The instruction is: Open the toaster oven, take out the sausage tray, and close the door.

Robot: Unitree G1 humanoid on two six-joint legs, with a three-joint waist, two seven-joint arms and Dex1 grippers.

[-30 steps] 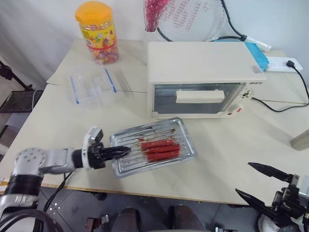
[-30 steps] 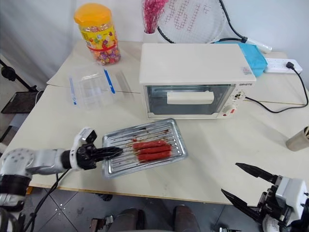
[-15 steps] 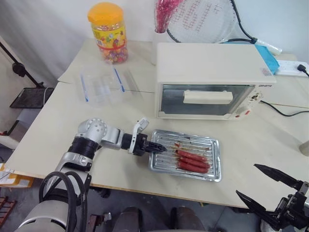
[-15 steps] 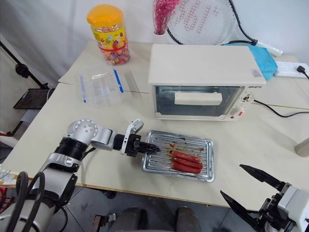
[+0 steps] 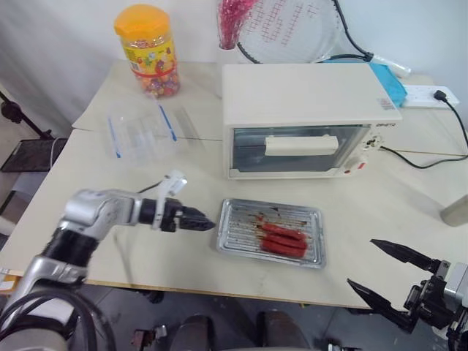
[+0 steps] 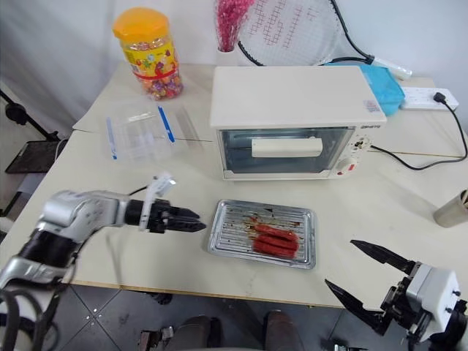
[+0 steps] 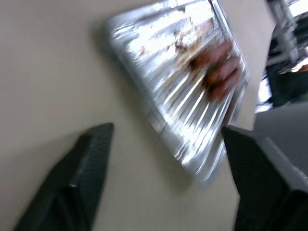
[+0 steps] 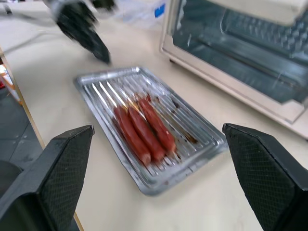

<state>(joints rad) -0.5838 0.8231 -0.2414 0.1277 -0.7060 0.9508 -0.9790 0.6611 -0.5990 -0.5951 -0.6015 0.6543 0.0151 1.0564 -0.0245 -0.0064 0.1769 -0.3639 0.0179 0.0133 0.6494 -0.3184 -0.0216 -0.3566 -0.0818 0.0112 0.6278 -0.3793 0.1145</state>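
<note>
My right gripper (image 5: 385, 272) hangs spread and empty nearest me, my left gripper (image 6: 191, 219) sits parted just beside the sausage tray (image 5: 270, 232) out on the table (image 5: 110, 197), and beyond, the toaster oven (image 5: 307, 117) shows its door (image 5: 298, 150) shut, so I'd say we're done bar pulling clear.

A wide pale beige table (image 5: 88, 183) with a smooth matt top fills the middle of the room; a thin seam runs across it. Behind the table hangs a plain white wall (image 5: 66, 36), evenly lit. Below the table's near edge lies a dark grey tiled floor (image 5: 121, 314). Left of the table stands a black mesh metal shelf (image 5: 25, 150) on a dark stand.
</note>
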